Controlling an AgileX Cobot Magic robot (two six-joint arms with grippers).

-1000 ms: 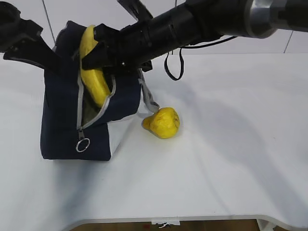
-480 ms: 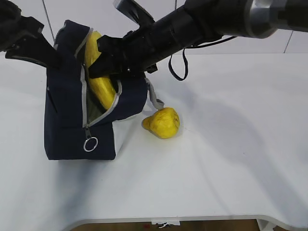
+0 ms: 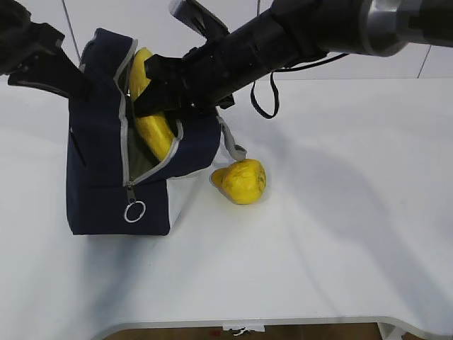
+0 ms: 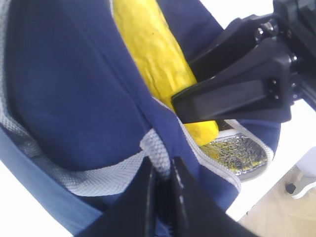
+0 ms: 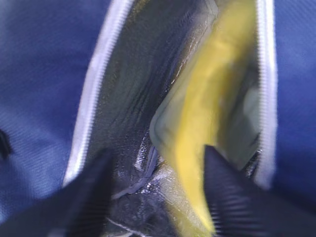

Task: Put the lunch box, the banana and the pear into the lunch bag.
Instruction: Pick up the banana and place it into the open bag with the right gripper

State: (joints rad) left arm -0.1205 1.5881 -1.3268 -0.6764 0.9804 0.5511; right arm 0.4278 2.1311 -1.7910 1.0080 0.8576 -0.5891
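holding the bag mouth open

standing on the white table [image 3: 340, 234], the lunch bag [image 3: 99, 177] is unzipped, with the banana [image 3: 152, 120] propped upright in its mouth, lower end inside against the silver lining [image 5: 128, 94]. the left gripper [image 4: 160, 173] pinches the bag's navy outer side. the right gripper [image 3: 152, 88] sits at the opening, fingers spread either side of the banana, apparently not clamping it. the pear [image 3: 242, 181] lies on the table just beside the bag. the lunch box can't be made out.

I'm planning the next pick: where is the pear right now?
In the exterior view the pear lies on the white table, just right of the lunch bag, outside it.
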